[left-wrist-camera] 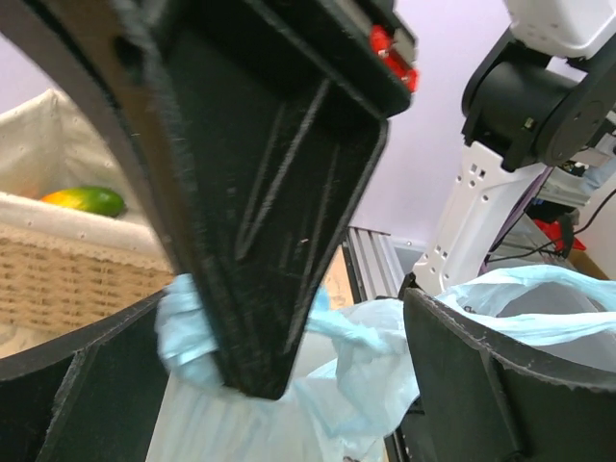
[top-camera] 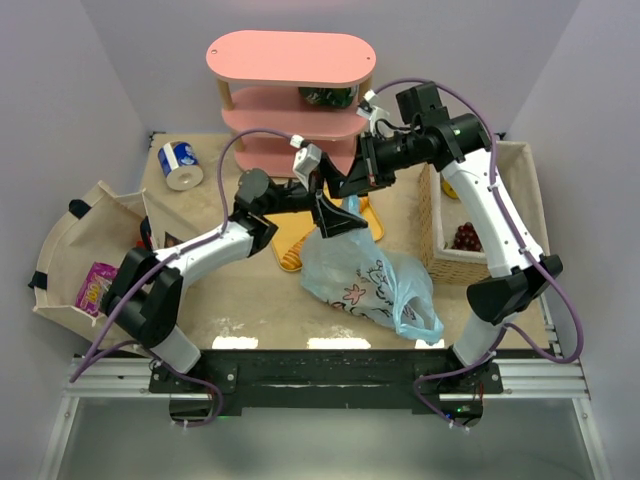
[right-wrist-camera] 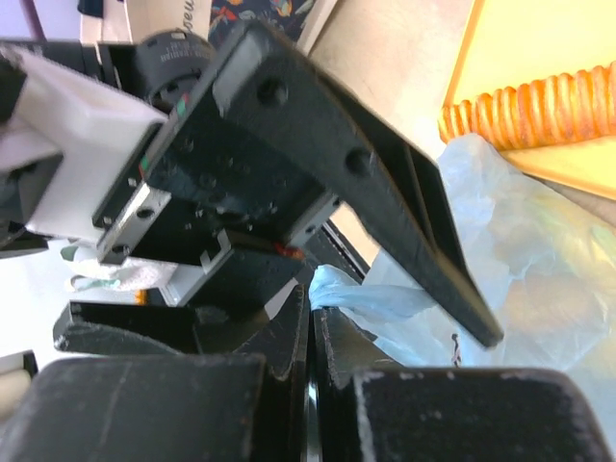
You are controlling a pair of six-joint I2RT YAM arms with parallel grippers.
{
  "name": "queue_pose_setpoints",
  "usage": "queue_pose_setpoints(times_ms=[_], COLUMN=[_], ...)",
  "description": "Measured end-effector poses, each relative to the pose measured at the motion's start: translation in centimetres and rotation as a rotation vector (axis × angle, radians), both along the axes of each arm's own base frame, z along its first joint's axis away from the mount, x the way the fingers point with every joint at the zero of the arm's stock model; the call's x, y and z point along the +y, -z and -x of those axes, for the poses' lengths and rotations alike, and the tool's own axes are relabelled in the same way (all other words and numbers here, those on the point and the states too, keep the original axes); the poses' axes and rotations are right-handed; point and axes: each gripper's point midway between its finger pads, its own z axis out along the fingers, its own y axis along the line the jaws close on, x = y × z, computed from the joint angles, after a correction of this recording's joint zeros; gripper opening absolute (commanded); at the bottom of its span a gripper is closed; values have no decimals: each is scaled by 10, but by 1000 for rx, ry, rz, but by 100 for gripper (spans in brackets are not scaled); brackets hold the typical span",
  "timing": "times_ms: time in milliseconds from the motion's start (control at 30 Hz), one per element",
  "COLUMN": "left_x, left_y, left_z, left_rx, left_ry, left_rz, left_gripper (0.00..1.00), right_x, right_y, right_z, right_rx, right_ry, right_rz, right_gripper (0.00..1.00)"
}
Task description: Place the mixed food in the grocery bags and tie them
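Note:
A light-blue grocery bag (top-camera: 365, 280) with cartoon prints lies on the table's middle, its top pulled up. My right gripper (top-camera: 346, 190) is shut on a twisted handle strand (right-wrist-camera: 371, 300) of this bag; in the right wrist view the right gripper (right-wrist-camera: 313, 303) pinches it at the tips. My left gripper (top-camera: 335, 220) is open just above the bag's top. In the left wrist view the left gripper (left-wrist-camera: 284, 409) straddles the bag (left-wrist-camera: 375, 375) and the right gripper's finger, round which a handle (left-wrist-camera: 183, 332) loops. A purple snack packet (top-camera: 95, 285) lies in the left tray.
A sliced loaf (right-wrist-camera: 539, 106) on a yellow board lies behind the bag. The wicker basket (top-camera: 432, 215) at right holds red grapes (top-camera: 465, 237) and a green-yellow fruit (left-wrist-camera: 85, 200). A pink shelf (top-camera: 290, 60) stands at the back, a blue-and-white paper roll at back left.

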Motion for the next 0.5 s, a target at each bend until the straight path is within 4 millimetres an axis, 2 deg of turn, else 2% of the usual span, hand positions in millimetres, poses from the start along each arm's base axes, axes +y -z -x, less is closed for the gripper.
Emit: queue_pose_setpoints(times_ms=[167,367,500], left_x=[-1,3,2], left_y=[0,28,35], left_z=[7,16,24], left_rx=[9,93,131], left_ry=[17,24,33], left_rz=[21,2,11], left_gripper=[97,87,82], right_x=[5,7,8], right_y=[-6,-9,-3], right_z=[-8,-15,-21], right_rx=[-18,-27,-12], right_ry=[21,48,68], right_rz=[-27,-45,-47], right_gripper=[0,0,0])
